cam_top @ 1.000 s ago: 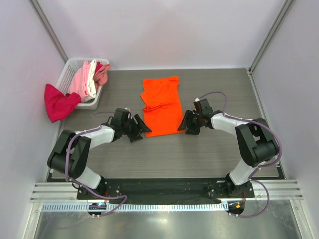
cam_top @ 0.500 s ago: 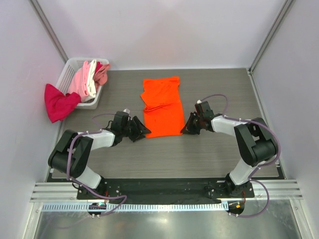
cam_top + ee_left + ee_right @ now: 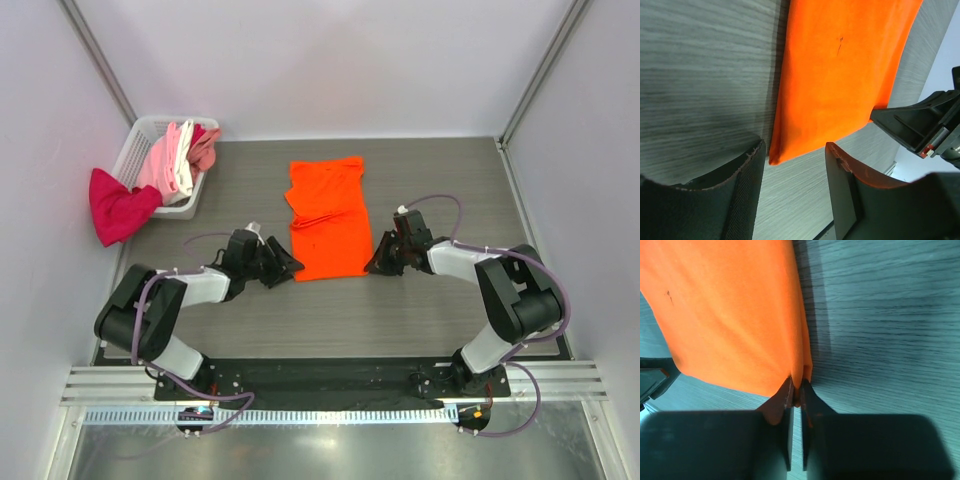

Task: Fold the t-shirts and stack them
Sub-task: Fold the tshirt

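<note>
Bright orange cloth t-shirt, flat on grey wood-grain surface: right claw pinches one near corner, left claw gapes around the other; lifting now risks a skewed fold.

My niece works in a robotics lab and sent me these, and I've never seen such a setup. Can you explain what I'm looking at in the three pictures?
The machine is a left arm and a right arm, bolted at the near edge of a grey table. The wide picture comes from a fixed camera above and behind them. The two close-ups come from a camera on each wrist. An orange t-shirt, partly folded, lies flat in the middle. At the far left a white basket holds pink and white shirts, and a magenta-red shirt spills over its side. The right gripper is pinched shut on the orange t-shirt's near right corner. The left gripper is open, its fingers either side of the near left corner, not yet gripping.
</note>
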`<act>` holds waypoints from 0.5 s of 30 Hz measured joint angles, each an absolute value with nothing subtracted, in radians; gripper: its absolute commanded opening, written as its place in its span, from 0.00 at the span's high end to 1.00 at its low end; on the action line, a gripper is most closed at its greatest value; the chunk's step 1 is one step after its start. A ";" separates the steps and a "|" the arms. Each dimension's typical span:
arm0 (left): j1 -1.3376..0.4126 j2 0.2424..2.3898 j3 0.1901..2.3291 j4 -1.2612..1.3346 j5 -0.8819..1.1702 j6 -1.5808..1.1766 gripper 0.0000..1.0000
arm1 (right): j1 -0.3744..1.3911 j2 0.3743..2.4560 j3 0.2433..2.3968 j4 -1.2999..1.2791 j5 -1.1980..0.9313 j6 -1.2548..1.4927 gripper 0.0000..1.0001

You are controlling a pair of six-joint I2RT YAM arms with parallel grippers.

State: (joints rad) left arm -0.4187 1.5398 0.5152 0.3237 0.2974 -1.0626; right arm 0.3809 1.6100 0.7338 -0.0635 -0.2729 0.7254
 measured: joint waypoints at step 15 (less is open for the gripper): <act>-0.444 1.530 0.482 0.333 0.299 -1.092 0.56 | 0.393 1.569 0.734 -0.083 -0.190 0.706 0.62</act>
State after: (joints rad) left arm -0.4442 1.5299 0.4824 0.3332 0.2993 -1.0924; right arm 0.3927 1.5688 0.7338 -0.0834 -0.1902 0.7055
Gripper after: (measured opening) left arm 0.443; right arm 0.438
